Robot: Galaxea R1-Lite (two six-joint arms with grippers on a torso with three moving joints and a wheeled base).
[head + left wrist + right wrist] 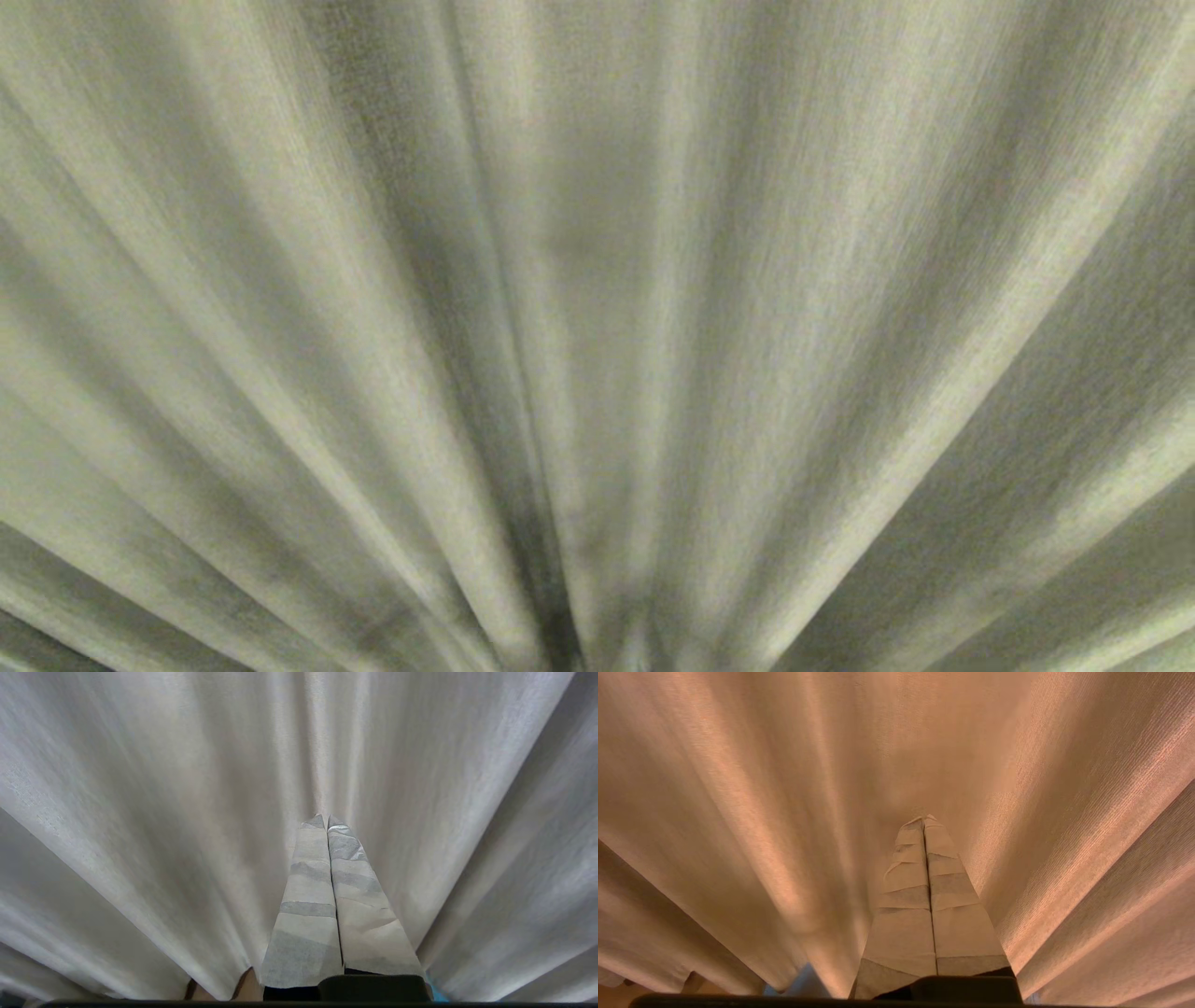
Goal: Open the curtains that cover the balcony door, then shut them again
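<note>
So right now we're basically nose to fabric: the curtains (pixel 597 308) fill the whole head view, thick greyish-beige woven drapes with pleats fanning out from around 6 o'clock up toward 10 through 2. We can't see either arm from up there. In the left wrist view our left gripper (pixel 326 820) points straight at the same pleated cloth, its tape-wrapped fingers (pixel 308 905) pressed together with nothing between them, and the tips look right up against the fabric, though we can't tell if they actually touch. Same deal on the other side: our right gripper (pixel 924 820) has its wrapped fingers (pixel 957 933) pressed flat against each other, empty, aimed at the drapes, which hang in folds all around it.
</note>
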